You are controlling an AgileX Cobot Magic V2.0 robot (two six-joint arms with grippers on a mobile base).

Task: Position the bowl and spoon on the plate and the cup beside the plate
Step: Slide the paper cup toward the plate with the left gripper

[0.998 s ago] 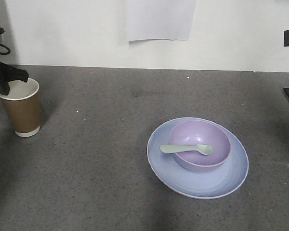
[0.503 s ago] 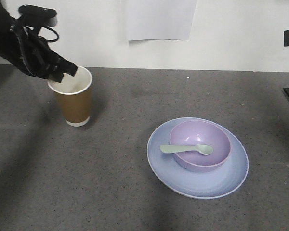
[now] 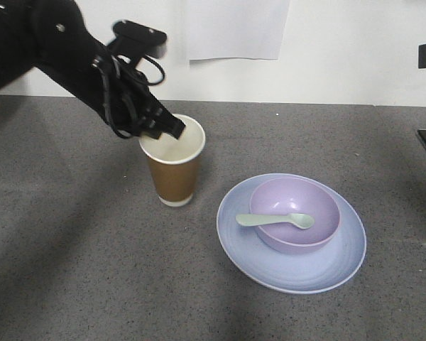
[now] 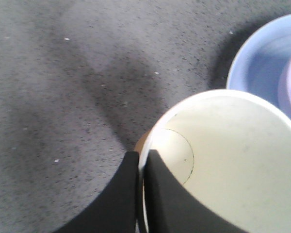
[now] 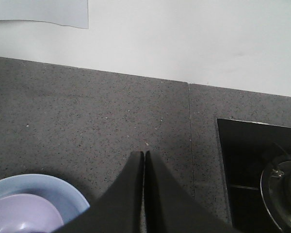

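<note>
Our left tool (image 3: 172,128) is pinched shut on the near-left wall of the cup (image 3: 172,168), one finger inside the white lining and one outside, as the wrist view shows. Whether the cup's base touches the grey surface (image 3: 92,270) we cannot tell; it stands upright just left of the plate (image 3: 298,273). To finish well, we should lower it straight down, keep it level, stay clear of the plate's rim, and open only once the base rests. Further right, the bowl (image 3: 295,214) sits on the plate with the spoon (image 3: 274,220) laid across it. Our right tool (image 5: 144,160) stays off to the far right, closed on nothing.
</note>
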